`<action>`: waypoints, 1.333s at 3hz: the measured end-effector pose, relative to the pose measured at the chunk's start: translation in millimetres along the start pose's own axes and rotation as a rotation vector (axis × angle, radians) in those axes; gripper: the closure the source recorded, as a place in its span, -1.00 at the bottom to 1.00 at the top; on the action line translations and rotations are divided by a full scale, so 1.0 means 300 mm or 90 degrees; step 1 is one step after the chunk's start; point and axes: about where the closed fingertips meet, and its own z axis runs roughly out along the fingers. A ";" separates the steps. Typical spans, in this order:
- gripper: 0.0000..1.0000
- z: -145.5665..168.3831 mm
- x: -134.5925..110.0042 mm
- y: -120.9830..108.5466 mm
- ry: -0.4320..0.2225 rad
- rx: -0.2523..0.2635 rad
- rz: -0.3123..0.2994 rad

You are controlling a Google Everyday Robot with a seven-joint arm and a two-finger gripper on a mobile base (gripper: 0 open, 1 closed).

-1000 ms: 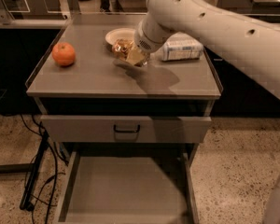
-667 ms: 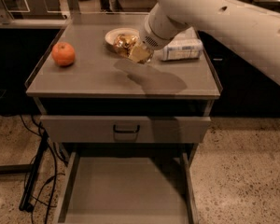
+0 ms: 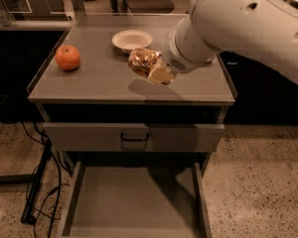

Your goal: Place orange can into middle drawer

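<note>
The orange can (image 3: 143,61), mottled gold and brown, is held in my gripper (image 3: 156,72), which is shut on it and keeps it tilted a little above the grey tabletop (image 3: 99,81), near the front middle. Its shadow lies on the top just below it. The middle drawer (image 3: 131,197) stands pulled open low down at the front of the cabinet, its flat grey floor bare. The can is above and behind the open drawer, over the tabletop.
An orange fruit (image 3: 68,57) sits at the left of the tabletop. A white bowl (image 3: 132,39) sits at the back middle. A closed drawer face with a black loop handle (image 3: 134,137) is above the open drawer. Cables (image 3: 39,182) lie on the floor to the left.
My arm has swung forward and up with the can, from beside the bowl toward the front edge of the tabletop. The white thing at the back right is now hidden by the arm.
</note>
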 end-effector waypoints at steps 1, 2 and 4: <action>1.00 0.000 0.000 0.000 0.000 0.000 0.000; 1.00 -0.021 0.006 0.041 -0.015 -0.008 -0.026; 1.00 -0.098 0.244 0.221 -0.090 -0.073 0.006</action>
